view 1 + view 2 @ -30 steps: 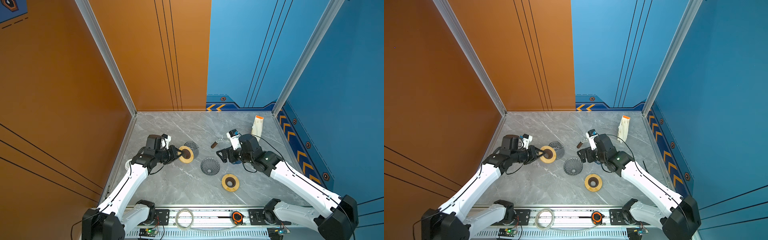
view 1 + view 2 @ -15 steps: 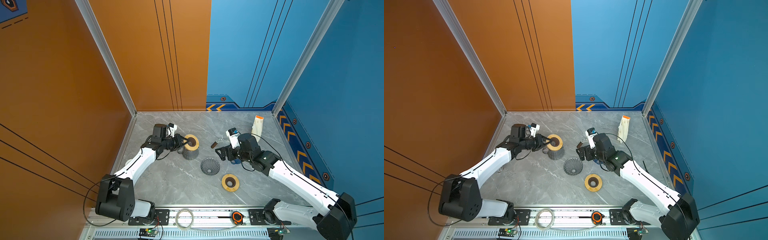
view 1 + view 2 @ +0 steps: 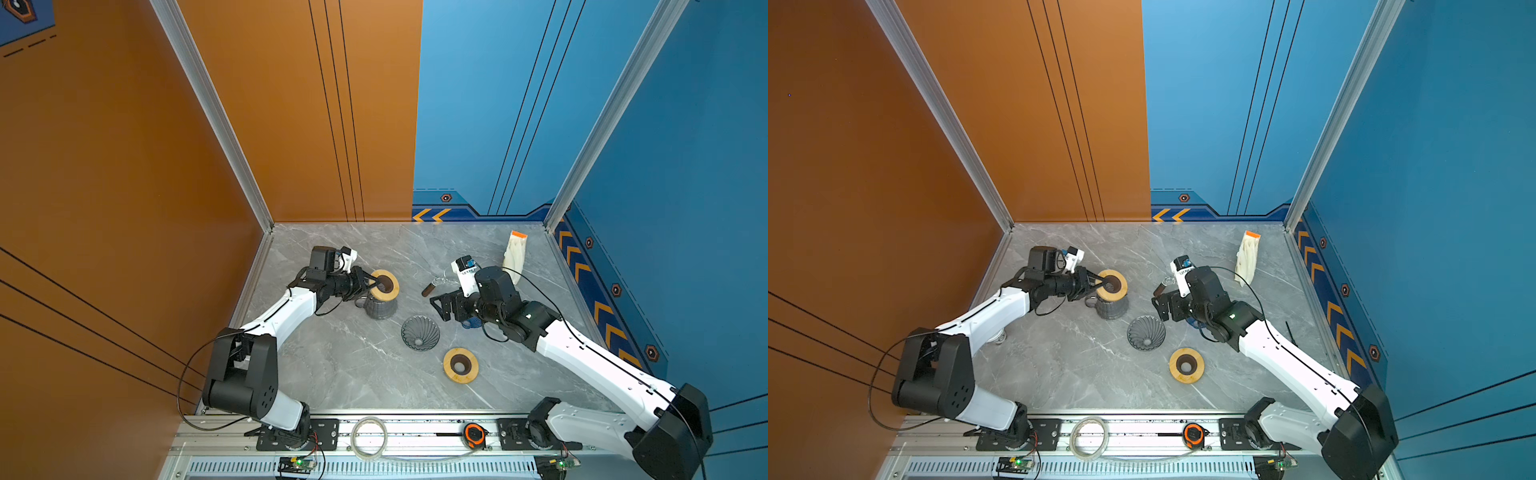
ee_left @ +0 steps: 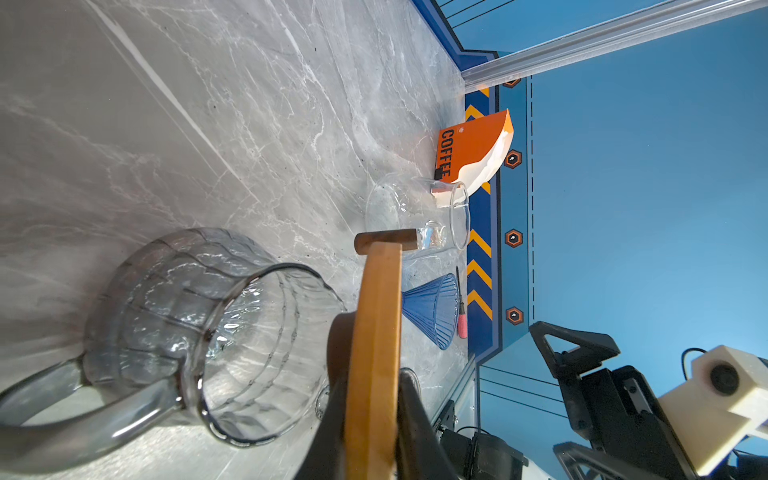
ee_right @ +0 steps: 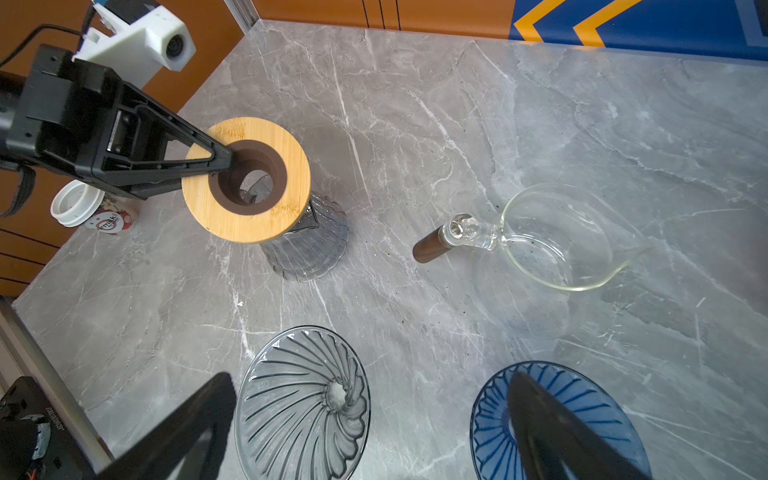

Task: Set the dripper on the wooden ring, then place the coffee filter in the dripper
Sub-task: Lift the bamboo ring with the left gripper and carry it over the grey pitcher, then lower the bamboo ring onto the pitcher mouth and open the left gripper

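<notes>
An orange wall (image 3: 124,166) stands left; on the grey marble table (image 3: 332,374) the left gripper (image 3: 376,284) pinches a wooden ring (image 3: 390,294) over a glass jug (image 3: 380,311); grey dripper (image 3: 420,332) mid-table; right gripper (image 3: 440,307) spread; coffee filter pack (image 3: 515,253) far right, by the blue wall (image 3: 685,166).

Filter pack (image 3: 515,253) standing near wall, grey dripper (image 3: 420,332) mid-table
</notes>
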Robot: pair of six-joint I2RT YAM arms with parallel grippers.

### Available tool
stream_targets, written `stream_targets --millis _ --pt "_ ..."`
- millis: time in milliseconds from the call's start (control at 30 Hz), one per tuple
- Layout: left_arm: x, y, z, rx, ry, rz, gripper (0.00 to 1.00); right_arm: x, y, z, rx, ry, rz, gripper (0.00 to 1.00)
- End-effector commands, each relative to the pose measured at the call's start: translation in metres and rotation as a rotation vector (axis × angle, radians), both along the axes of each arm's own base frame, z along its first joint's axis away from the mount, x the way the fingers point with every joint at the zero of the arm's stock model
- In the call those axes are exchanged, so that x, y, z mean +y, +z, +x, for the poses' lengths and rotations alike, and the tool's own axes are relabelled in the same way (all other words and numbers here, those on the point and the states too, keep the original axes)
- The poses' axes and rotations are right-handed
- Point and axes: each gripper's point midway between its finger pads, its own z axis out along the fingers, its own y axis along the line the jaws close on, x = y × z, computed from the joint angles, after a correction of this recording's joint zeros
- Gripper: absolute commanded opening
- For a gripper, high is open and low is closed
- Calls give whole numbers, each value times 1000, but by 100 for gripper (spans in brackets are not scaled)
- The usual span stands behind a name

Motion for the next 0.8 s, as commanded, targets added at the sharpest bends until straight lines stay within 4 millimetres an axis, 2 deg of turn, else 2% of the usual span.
stream_targets --millis 0,200,767 --pt "1 -2 0 -11 -26 -5 1 0 -2 4 -6 -13 1 100" --pt "2 -12 2 8 -21 1 5 0 -2 5 -5 -13 2 100" --pt "8 -28 9 43 -9 -4 9 2 0 7 -7 -12 4 100"
